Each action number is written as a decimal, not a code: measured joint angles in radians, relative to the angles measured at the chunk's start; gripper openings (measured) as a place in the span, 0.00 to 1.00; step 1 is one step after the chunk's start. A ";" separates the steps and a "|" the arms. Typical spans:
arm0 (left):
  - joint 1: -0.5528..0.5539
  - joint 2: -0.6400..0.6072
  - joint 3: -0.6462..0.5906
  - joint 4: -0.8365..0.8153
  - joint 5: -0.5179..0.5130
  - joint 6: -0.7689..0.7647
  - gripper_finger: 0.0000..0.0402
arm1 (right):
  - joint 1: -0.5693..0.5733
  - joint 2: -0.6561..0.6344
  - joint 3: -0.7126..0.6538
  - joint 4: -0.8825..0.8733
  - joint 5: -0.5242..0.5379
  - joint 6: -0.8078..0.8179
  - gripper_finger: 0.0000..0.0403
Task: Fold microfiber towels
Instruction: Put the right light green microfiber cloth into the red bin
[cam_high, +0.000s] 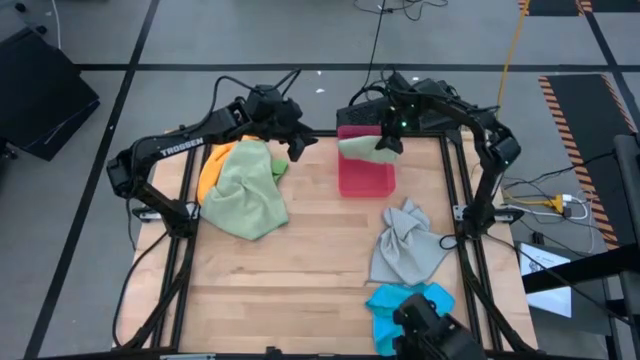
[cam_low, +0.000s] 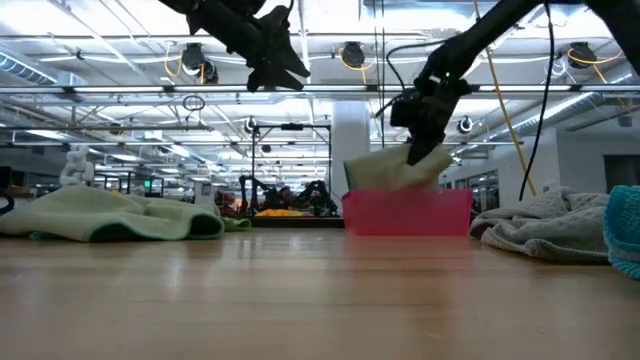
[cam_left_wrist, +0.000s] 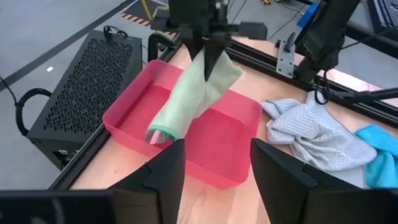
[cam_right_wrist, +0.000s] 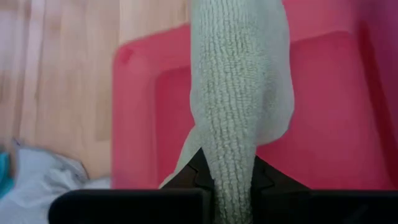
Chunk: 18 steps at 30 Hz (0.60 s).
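The pink tray at the far edge of the worktop is the landmark: the right hand hangs over it, clamped on a folded sage towel whose free end droops across the tray's rim, so a release here could, I judge, leave the fold slumped over the wall or falling open. The left hand hovers beside the tray, empty, fingers apart; unfolded green, grey and blue towels lie away from it
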 joint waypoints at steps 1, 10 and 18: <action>0.000 0.000 0.000 0.000 -0.001 -0.004 0.44 | -0.001 0.012 0.000 0.007 -0.001 -0.013 0.04; 0.000 0.000 0.000 0.000 -0.019 -0.071 0.40 | -0.010 0.126 0.000 0.089 -0.023 -0.051 0.04; -0.003 0.000 0.000 0.000 0.007 -0.117 0.39 | -0.010 0.184 0.000 0.147 -0.008 -0.051 0.04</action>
